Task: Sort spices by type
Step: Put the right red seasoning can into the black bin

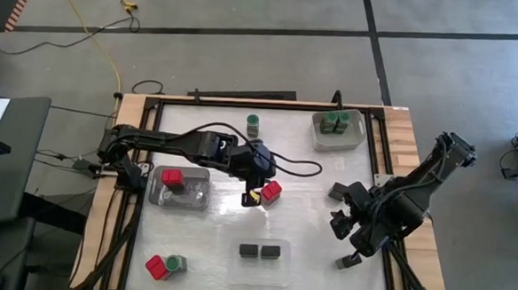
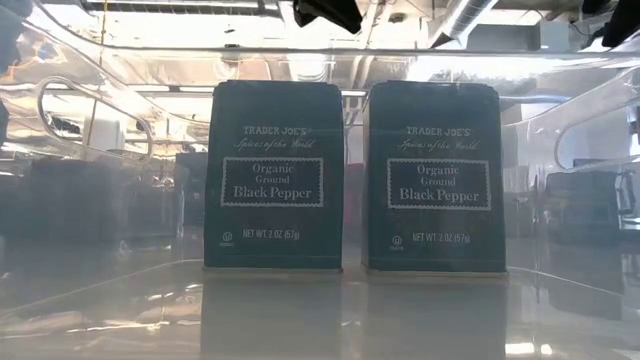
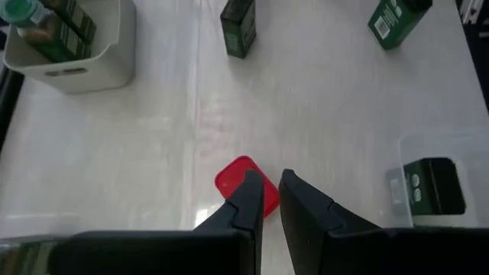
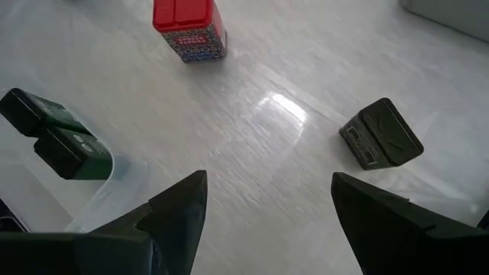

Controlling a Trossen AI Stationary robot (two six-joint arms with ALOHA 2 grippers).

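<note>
red tins [image 1: 272, 191] | green-lidded jars [image 1: 253, 122] | black boxes [image 1: 262, 251] | scattered, partly sorted

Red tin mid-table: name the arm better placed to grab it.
Left. The left gripper hangs right beside the red tin, fingers nearly closed. The right gripper waits open near the table's right edge, farther off.

Red, green, black spices on white table [image 1: 300, 214].
Red tin [image 1: 271, 191]; green-lidded jar [image 1: 253, 122]; black pepper boxes [image 2: 274, 175], white lettering; grey tray [image 1: 337, 142]; dark hands.

High view straight down on whole surface [image 1: 308, 219]; low view level, close on two black pepper boxes [image 2: 274, 175], also seen overhead.
</note>
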